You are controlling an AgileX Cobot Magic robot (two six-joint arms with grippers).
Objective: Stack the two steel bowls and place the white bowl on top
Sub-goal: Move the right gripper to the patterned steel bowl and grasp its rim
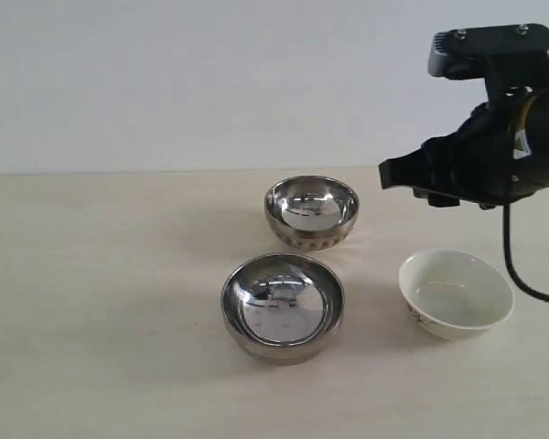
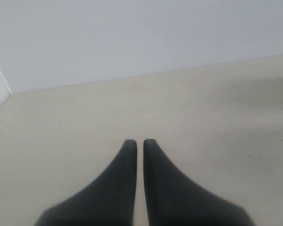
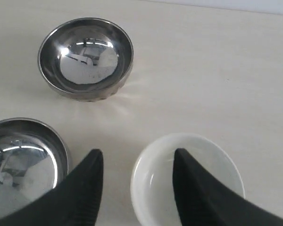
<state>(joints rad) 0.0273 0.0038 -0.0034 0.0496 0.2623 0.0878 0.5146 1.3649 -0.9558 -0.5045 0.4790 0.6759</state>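
The jaws of the right arm are spread apart and grasp nothing. They hang in the air above the counter, pointing toward the middle of the scene. Looking down between them in the right wrist view, we see the white bowl below the gap, with one jaw crossing over its rim in that picture. The smooth steel bowl shows partly beside the other jaw. We judge the wide spread is meant for pinching a bowl's rim, though we cannot tell which bowl.

The jaws of the left arm are drawn nearly together, with only a thin slit between them, and they hold nothing. Their camera shows only bare counter and wall, and the exterior view does not show this arm. We take it to be kept clear of the work.

On the counter, all three bowls stand upright, mouths up and empty, and none touches another. The smooth steel bowl is at the front centre. The ribbed steel bowl is near, just behind it. The white bowl stands apart to the right, under the right arm. Nothing is stacked yet. Since the white bowl goes on last, we judge a steel bowl should be moved first.
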